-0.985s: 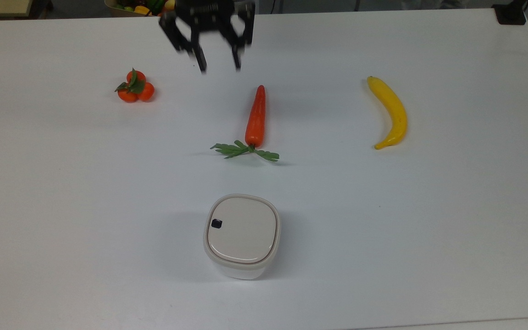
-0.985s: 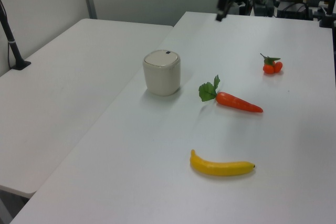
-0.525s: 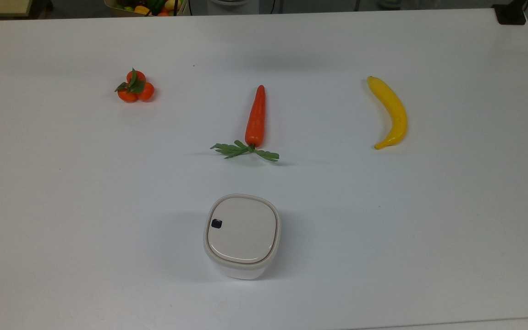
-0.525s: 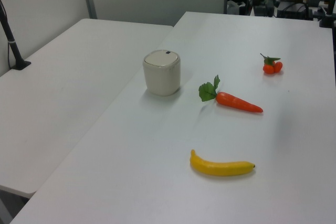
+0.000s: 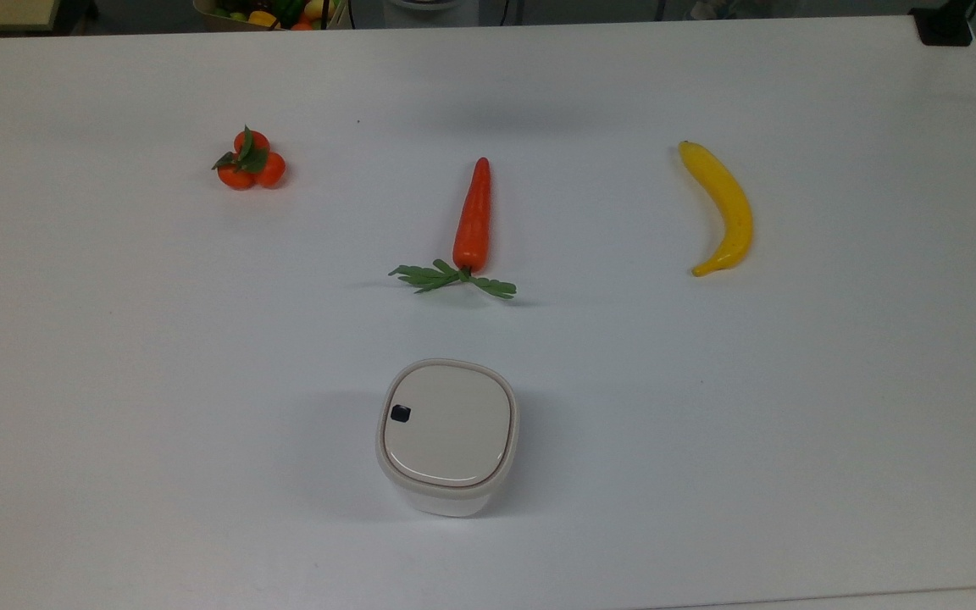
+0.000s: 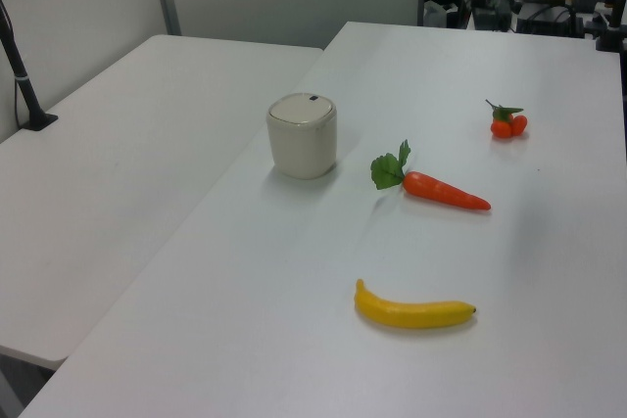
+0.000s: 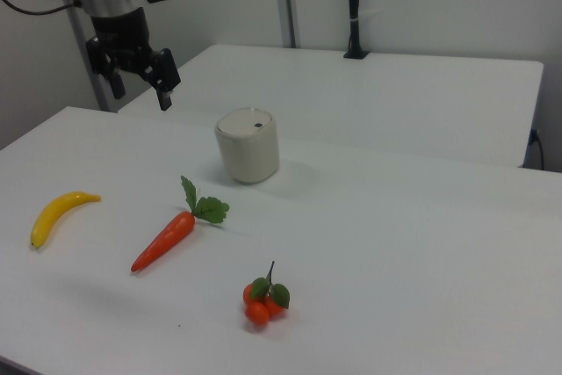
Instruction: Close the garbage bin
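Note:
The garbage bin (image 5: 447, 487) is a small white rounded-square tub standing near the front middle of the white table. Its beige lid (image 5: 450, 424) lies flat and shut on the rim, with a small black button (image 5: 401, 413) at the top view's left side. The bin also shows in the left view (image 6: 302, 139) and in the right view (image 7: 248, 151). My gripper (image 7: 140, 94) hangs high in the air at the right view's upper left, well away from the bin, open with nothing between its black fingers.
A carrot (image 5: 473, 216) with green leaves lies just beyond the bin. A banana (image 5: 725, 207) lies at the top view's right and a cluster of small tomatoes (image 5: 251, 163) at its left. A second white table (image 6: 118, 173) adjoins this one.
One second ago the open gripper hung over the far edge in the top view; it has since pulled back out of that view. The bin and produce have not moved.

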`<control>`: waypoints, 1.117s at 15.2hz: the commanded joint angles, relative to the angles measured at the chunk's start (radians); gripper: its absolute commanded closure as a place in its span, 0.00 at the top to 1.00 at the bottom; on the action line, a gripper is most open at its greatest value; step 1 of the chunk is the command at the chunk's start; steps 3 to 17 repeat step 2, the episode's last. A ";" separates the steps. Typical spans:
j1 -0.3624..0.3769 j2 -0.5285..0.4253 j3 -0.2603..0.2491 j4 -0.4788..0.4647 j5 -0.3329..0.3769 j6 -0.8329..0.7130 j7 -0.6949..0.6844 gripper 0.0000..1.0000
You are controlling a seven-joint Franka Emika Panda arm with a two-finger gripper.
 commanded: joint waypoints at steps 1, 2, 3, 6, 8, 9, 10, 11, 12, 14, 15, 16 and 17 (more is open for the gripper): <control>0.008 -0.013 -0.007 -0.030 -0.008 0.032 -0.064 1.00; 0.008 -0.013 -0.007 -0.030 -0.008 0.032 -0.064 1.00; 0.008 -0.013 -0.007 -0.030 -0.008 0.032 -0.064 1.00; 0.008 -0.013 -0.007 -0.030 -0.008 0.032 -0.064 1.00; 0.008 -0.013 -0.007 -0.030 -0.008 0.032 -0.064 1.00; 0.008 -0.013 -0.007 -0.030 -0.008 0.032 -0.064 1.00; 0.008 -0.013 -0.007 -0.030 -0.008 0.032 -0.064 1.00; 0.008 -0.013 -0.007 -0.030 -0.008 0.032 -0.064 1.00; 0.008 -0.013 -0.007 -0.030 -0.008 0.032 -0.064 1.00; 0.008 -0.013 -0.007 -0.030 -0.008 0.032 -0.064 1.00; 0.008 -0.013 -0.007 -0.030 -0.008 0.032 -0.064 1.00; 0.008 -0.013 -0.007 -0.030 -0.008 0.032 -0.064 1.00; 0.008 -0.013 -0.007 -0.030 -0.008 0.032 -0.064 1.00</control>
